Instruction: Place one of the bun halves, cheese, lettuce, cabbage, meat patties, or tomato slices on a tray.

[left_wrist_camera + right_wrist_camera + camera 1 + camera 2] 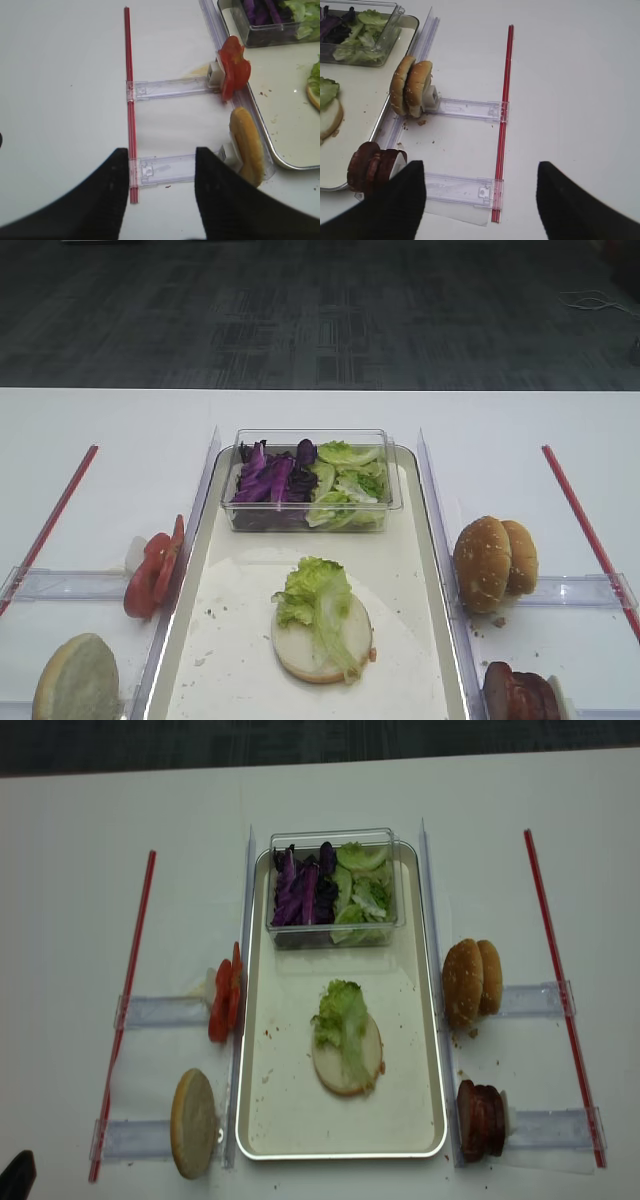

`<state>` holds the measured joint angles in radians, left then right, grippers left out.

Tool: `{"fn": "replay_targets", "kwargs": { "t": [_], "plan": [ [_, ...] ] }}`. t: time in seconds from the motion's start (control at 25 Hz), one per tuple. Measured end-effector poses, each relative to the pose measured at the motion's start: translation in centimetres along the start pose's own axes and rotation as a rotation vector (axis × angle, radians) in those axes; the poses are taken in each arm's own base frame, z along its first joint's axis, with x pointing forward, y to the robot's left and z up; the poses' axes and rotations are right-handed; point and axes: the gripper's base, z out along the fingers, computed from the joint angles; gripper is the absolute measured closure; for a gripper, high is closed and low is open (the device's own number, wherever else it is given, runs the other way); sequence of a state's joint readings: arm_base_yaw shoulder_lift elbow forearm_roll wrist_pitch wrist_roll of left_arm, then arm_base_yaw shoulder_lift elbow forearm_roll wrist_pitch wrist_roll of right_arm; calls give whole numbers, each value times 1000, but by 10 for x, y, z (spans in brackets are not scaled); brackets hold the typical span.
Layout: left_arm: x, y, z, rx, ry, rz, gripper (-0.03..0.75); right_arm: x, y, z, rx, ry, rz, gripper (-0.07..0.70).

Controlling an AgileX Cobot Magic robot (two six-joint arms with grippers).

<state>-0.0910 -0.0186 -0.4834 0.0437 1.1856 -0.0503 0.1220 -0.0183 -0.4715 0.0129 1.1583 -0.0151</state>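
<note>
Lying on the tray point(262, 1115) near its middle, a pale bun half point(347, 1061) is seen with a lettuce leaf point(343, 1017) draped over it. At the tray's far end a clear plastic tub point(333, 887) is set, purple cabbage point(300, 890) on its left side and more green leaves on its right. Just outside the tray's right rim, two sesame bun halves point(472, 982) are stood on edge against each other on a clear holder, and nearer the camera on that same side the meat patties point(482, 1119) are stood on edge too. Just outside the tray's left rim, tomato slices point(224, 999) are held upright, and nearer the camera another bun half point(194, 1122) is propped on edge. A red rod point(557, 981) is laid well right of the tray and a second one well left of it.

The right gripper point(480, 202) is seen in its wrist view right of the tray, near the patties, fingers spread wide and nothing between them. The left gripper point(161, 195) is seen left of the tray, above the nearer clear holder, fingers parted and nothing grasped.
</note>
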Motion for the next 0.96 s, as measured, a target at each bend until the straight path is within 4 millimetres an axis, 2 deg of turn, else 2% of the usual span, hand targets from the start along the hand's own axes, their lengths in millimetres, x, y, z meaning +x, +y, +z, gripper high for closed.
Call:
{"fn": "replay_targets", "kwargs": {
  "t": [0.96],
  "plan": [
    [0,0,0,0,0,0,419,0,0,0,0,0,0,141]
  ]
}}
